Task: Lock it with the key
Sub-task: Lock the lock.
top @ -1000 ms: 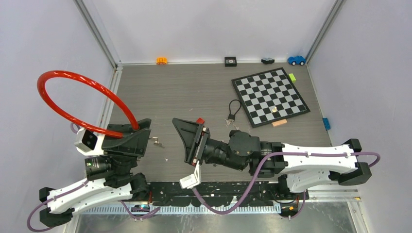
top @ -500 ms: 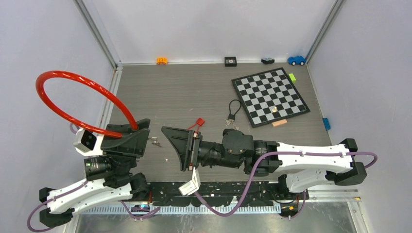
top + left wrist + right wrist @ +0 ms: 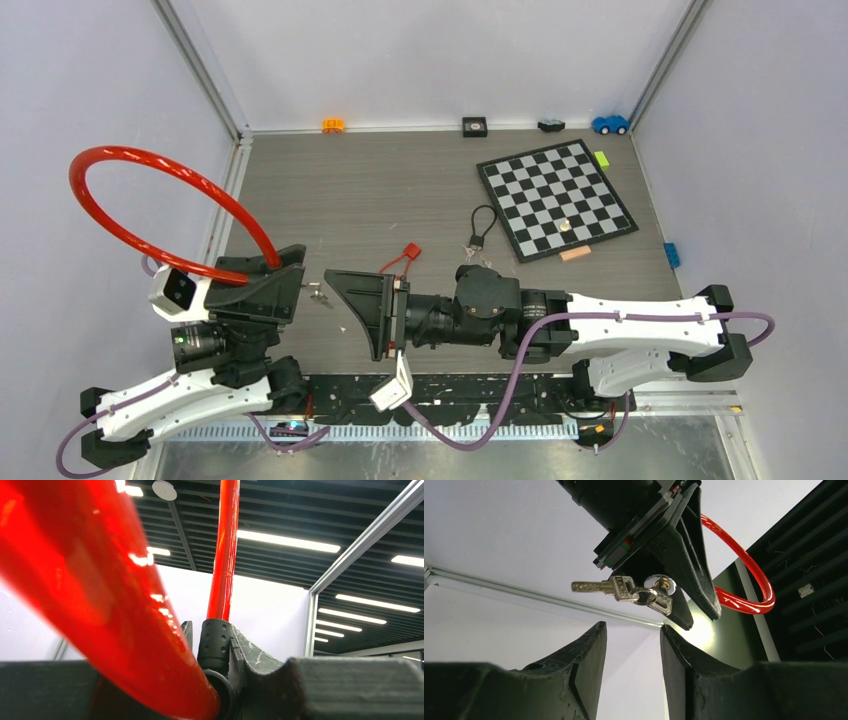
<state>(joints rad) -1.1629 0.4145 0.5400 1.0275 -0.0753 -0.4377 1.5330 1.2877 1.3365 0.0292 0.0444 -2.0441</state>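
Note:
A red cable lock (image 3: 150, 190) loops up from my left gripper (image 3: 270, 285), which is shut on its black lock body (image 3: 216, 640). The red cable (image 3: 100, 605) fills much of the left wrist view. A bunch of silver keys (image 3: 318, 292) sticks out of the lock toward the right. In the right wrist view one key (image 3: 659, 597) sits in the lock cylinder and another key (image 3: 596, 586) hangs off the ring to the left. My right gripper (image 3: 355, 305) is open and empty, pointing left, just short of the keys, which lie above its gap (image 3: 633, 635).
A red tag (image 3: 410, 252) on a cord lies on the table behind my right gripper. A black loop (image 3: 482, 225) with small keys lies beside a chessboard (image 3: 555, 198). Small toys (image 3: 475, 126) line the back wall. Blue block (image 3: 672, 254) at right.
My right gripper has moved left toward the keys and the left gripper, staying open. The red tag is now uncovered on the table. The left gripper has shifted slightly left.

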